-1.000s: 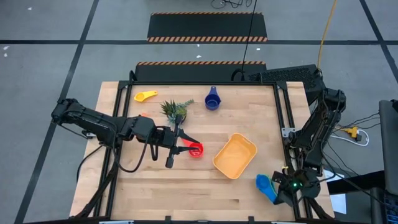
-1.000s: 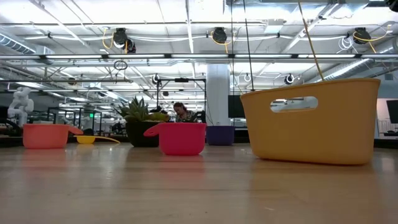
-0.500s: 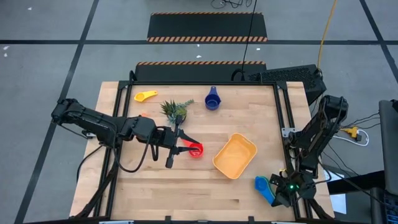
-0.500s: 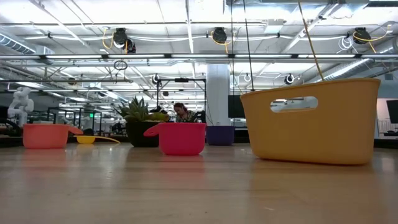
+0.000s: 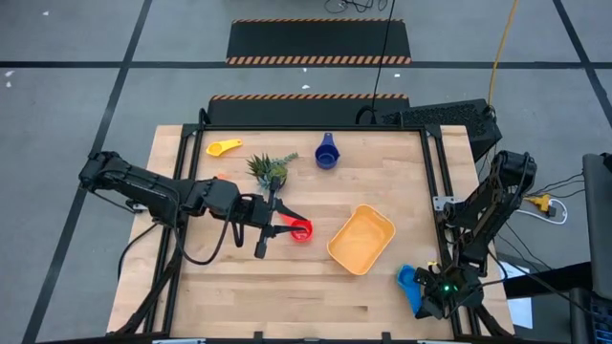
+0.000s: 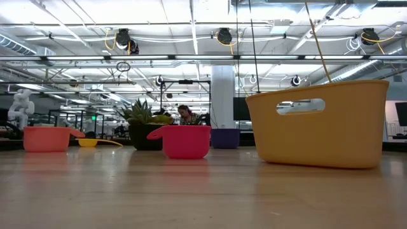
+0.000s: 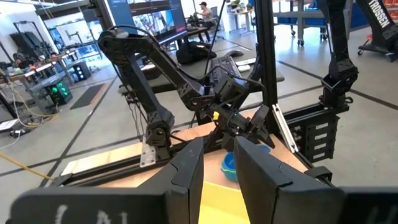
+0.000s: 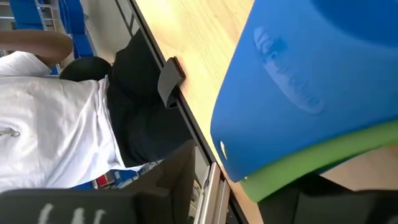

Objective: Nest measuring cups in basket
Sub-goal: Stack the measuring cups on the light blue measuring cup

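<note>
High view: left gripper [image 5: 277, 226] sits mid-frame, left of centre, over the red cup [image 5: 302, 230] w/ its fingers high above the cup, holding nothing. Left wrist view shows the two dark fingers [image 7: 188, 169] close together w/ a narrow gap, yellow basket [image 7: 215, 200] showing between and beyond them.

Right gripper [image 5: 427, 290] is at the lower right of the high view, at the table's [image 5: 287, 296] near right corner, just beside the blue cup [image 5: 409, 284]. Can't tell from any view if its fingers are spread or pinching. Right wrist view is filled by the blue cup [image 8: 305, 87] stacked over a green cup [image 8: 311, 163] – blue on top, green edge showing under it; wooden table edge and a person in a white shirt [image 8: 53, 124] beyond.

Basket [image 5: 362, 239] lies centre-right in the high view, tilted diagonally, nothing seen inside it. In the low view it stands at right [image 6: 321, 121] – big, w/ a handle slot.

Other cups, high view: yellow cup [image 5: 225, 147] upper left of table, dark blue cup [image 5: 327, 153] upper centre. Potted plant [image 5: 271, 169] between them, just above the left gripper. Low view: red cup [image 6: 185, 141] centre, a salmon-coloured cup [image 6: 47, 138] at far left, plant [image 6: 144, 124] behind.
</note>
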{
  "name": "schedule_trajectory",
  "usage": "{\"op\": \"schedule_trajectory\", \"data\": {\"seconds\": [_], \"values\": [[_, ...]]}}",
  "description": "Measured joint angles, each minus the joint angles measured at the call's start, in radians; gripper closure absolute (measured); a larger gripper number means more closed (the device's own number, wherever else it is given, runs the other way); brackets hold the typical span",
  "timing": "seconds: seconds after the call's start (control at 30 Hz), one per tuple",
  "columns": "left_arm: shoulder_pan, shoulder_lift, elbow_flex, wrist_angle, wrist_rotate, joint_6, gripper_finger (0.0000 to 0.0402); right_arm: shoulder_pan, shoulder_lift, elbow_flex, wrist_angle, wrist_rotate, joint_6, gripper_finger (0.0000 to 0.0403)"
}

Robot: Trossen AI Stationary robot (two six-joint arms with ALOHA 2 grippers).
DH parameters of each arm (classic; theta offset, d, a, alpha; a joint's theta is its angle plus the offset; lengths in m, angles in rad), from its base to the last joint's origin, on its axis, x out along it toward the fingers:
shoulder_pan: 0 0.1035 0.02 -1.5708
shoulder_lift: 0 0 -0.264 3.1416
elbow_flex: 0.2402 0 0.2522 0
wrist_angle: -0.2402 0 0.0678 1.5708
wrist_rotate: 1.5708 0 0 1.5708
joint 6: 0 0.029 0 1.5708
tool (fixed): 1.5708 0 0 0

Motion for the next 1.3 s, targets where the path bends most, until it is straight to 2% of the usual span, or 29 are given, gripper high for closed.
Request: {"op": "schedule_trajectory", "data": {"seconds": [0.3,0.5,0.73,1.17,1.3], "values": [[0.0,0.0,0.0,-0.008,0.0,-0.003,0.0309,0.0,0.0,0.0,-0.023,-0.004,-0.002,0.0259],[0.0,0.0,0.0,-0.009,0.0,-0.003,0.0309,0.0,-0.005,0.0,0.0,-0.055,0.03,0.0259],[0.0,0.0,0.0,-0.011,0.0,0.0,0.0309,0.0,-0.085,0.0,0.039,-0.038,0.056,0.0259],[-0.021,0.0,0.0,-0.043,0.0,0.009,0.0309,-0.002,-0.106,0.0,-0.054,-0.032,0.162,0.0259],[-0.021,0.0,0.0,-0.049,0.0,0.009,0.0309,-0.003,-0.106,0.0,-0.078,-0.083,0.192,0.0259]]}}
